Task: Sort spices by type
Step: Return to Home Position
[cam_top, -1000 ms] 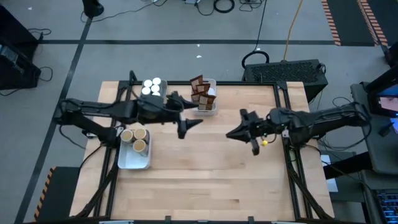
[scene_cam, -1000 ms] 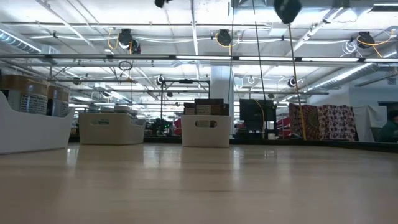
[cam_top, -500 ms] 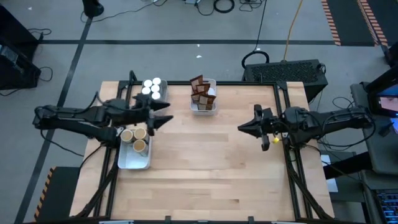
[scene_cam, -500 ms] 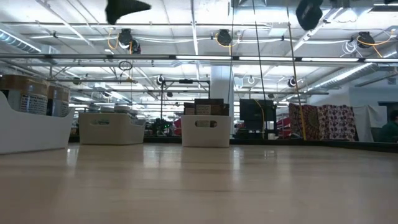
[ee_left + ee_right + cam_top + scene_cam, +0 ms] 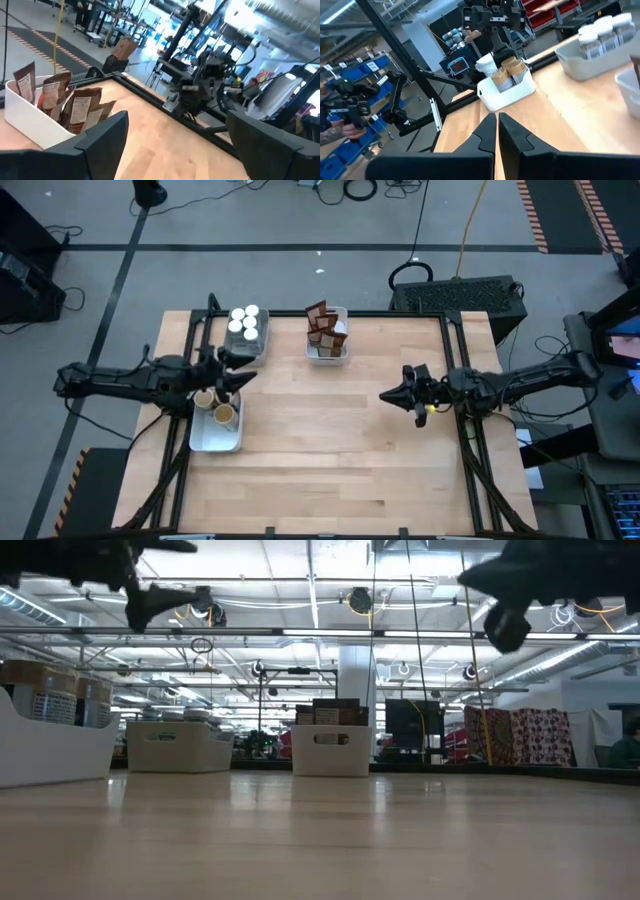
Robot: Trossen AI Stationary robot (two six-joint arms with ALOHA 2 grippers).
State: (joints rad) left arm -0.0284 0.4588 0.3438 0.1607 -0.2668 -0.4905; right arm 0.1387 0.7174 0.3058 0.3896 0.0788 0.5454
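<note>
Three kinds of spices are sitting sorted in three bins on the pale wooden tabletop point(image 5: 330, 460).

1. White-topped jars point(image 5: 245, 322): round, about five, standing upright and close together in a pale bin point(image 5: 258, 350) at the far left corner.
2. Brown packets point(image 5: 325, 328): dark, rectangular, with pale labels, about four. They are leaning against one another in a white bin point(image 5: 327, 357) at the far edge, just right of the jar bin.
3. Tan-topped jars point(image 5: 224, 415): round, three showing, standing at the far end of a long white bin point(image 5: 215, 440) along the left edge. The near end of that bin is lying bare.

Left claw point(image 5: 238, 372): raised above the tabletop and hanging over the far end of the tan-jar bin. It is pointing right, with its arm reaching in level from the left side. Its fingers point(image 5: 100, 142) are standing wide apart and gripping nothing.

Right claw point(image 5: 384, 394): hanging raised over the right part of the tabletop, well apart from all three bins. It is pointing left, with its arm stretching in from the right edge. Its fingers point(image 5: 480, 140) are pressing together, with nothing between them.
</note>
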